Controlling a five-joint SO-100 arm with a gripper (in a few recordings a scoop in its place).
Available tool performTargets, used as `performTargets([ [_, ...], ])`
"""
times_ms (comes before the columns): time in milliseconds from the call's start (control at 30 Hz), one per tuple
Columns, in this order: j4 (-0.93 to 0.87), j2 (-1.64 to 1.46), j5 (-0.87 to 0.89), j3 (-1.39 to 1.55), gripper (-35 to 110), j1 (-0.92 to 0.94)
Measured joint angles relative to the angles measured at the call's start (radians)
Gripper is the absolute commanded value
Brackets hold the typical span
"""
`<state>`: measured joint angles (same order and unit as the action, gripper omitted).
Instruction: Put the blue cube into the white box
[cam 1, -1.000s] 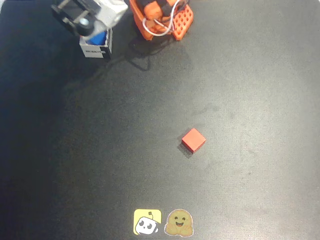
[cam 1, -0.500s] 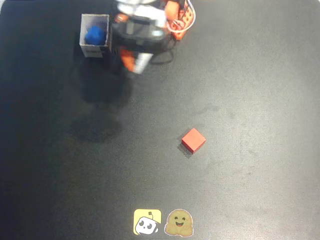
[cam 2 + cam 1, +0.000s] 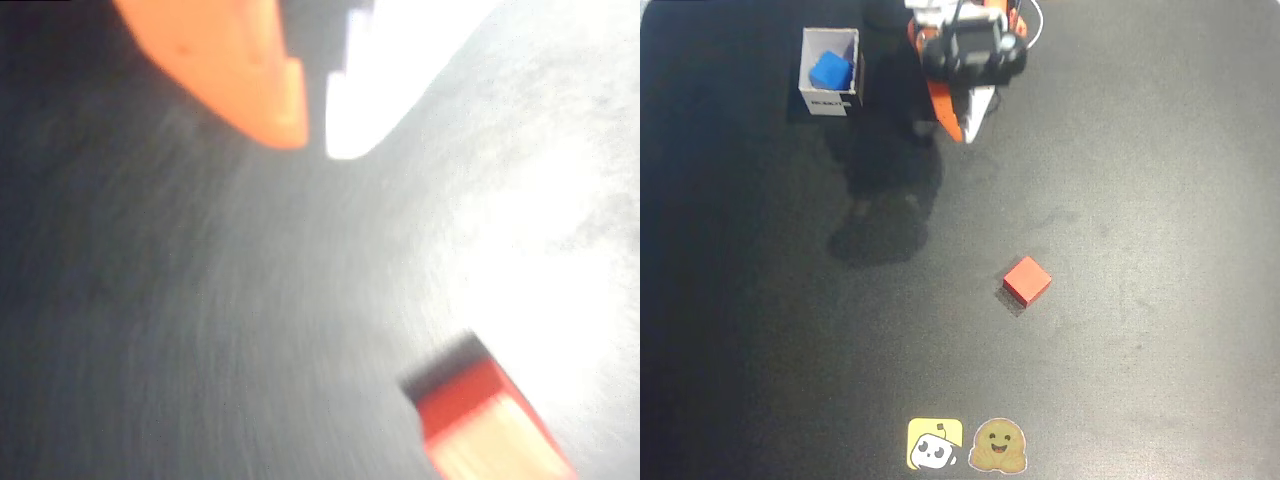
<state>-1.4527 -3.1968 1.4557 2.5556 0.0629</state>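
Top left on the overhead view, the blue cube (image 3: 830, 71) sat inside the white box (image 3: 828, 102). To its right my gripper (image 3: 316, 135) was nearly closed, empty. I'd retract gently, clear of the red cube (image 3: 1027, 279).

A red cube (image 3: 1027, 279) sits mid-mat (image 3: 1160, 200), two cartoon stickers (image 3: 966, 445) at its lower edge
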Motion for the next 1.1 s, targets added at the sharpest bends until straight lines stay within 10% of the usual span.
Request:
performTargets([
  [1100, 0.107, 0.008, 0.146, 0.403, 0, 0.072],
])
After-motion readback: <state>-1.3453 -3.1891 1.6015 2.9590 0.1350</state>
